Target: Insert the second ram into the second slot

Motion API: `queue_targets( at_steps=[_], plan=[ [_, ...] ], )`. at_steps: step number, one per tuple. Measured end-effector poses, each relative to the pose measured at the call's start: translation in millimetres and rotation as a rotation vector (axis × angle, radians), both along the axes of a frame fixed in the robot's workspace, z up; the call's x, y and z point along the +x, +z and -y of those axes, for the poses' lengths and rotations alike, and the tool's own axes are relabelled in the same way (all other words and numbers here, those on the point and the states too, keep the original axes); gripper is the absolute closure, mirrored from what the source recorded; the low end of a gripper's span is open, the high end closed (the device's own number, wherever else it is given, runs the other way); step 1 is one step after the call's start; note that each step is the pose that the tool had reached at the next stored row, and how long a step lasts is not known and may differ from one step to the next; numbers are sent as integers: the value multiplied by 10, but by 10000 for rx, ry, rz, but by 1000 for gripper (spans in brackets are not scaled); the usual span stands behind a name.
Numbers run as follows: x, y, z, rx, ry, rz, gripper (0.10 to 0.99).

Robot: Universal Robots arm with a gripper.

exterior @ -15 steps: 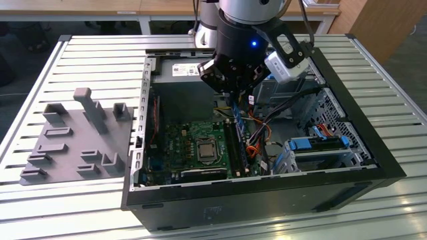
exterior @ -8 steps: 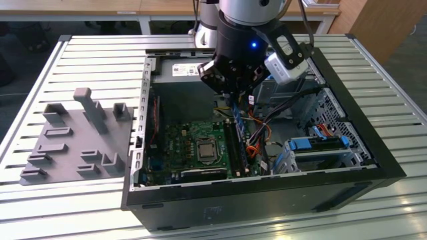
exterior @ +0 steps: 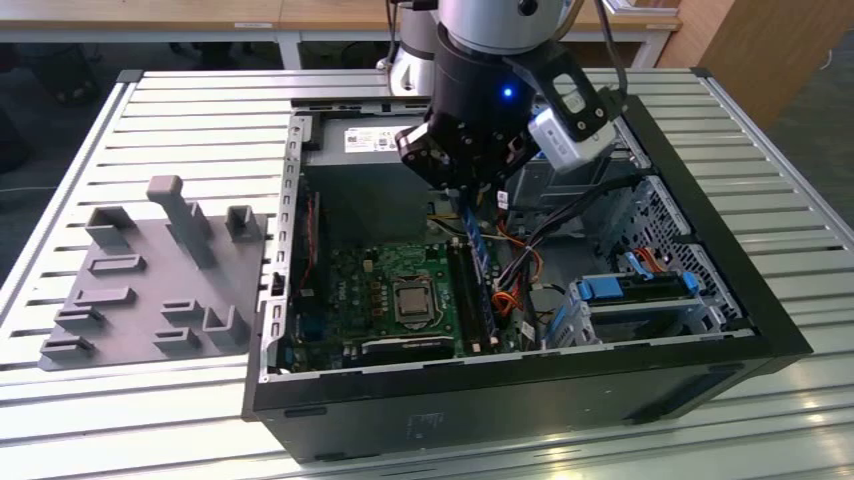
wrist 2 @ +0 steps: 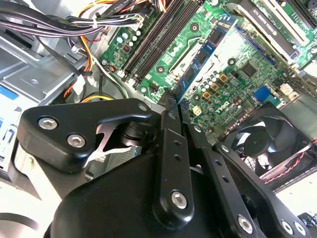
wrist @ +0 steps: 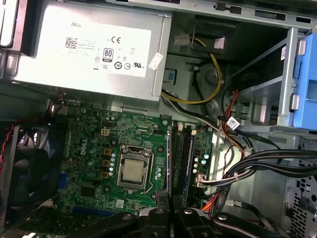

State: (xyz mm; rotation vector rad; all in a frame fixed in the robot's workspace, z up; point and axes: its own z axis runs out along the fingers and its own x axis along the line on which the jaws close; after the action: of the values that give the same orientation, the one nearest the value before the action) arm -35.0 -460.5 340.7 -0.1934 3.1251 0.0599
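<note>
Fingers (wrist 2: 171,134) clamp ram (exterior: 471,238) end-down, mid-frame in the exterior view, above slots (exterior: 478,300); cables (exterior: 514,265) close on the exterior view's right.

The table (exterior: 200,130) is pale silver, ribbed in parallel slats. A plain mid-grey plate (exterior: 134,290) lies by its edge on the exterior view's left. The computer case (exterior: 534,400) is black outside and bare grey metal within. Its circuit board (wrist: 94,148) is green, dotted with black chips, with a silver processor (wrist: 131,169). The memory stick (wrist 2: 205,58) is blue with black chips, at the tips of the black gripper (wrist 2: 171,99). The power supply (wrist: 74,74) is silver-grey with a white label (wrist: 106,49). The drive clips (exterior: 641,288) are light blue. There are a black cable bundle (wrist: 267,161), a yellow cable (wrist: 218,74) and orange wires (exterior: 505,300). The fan (wrist 2: 267,144) is black with a red wire (wrist 2: 297,157).
</note>
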Motion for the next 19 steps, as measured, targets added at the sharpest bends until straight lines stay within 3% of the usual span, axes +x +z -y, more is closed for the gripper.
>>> queue_targets(
  at_steps=[19],
  plan=[
    [0,-39,15,2,-1,1,949]
  ],
)
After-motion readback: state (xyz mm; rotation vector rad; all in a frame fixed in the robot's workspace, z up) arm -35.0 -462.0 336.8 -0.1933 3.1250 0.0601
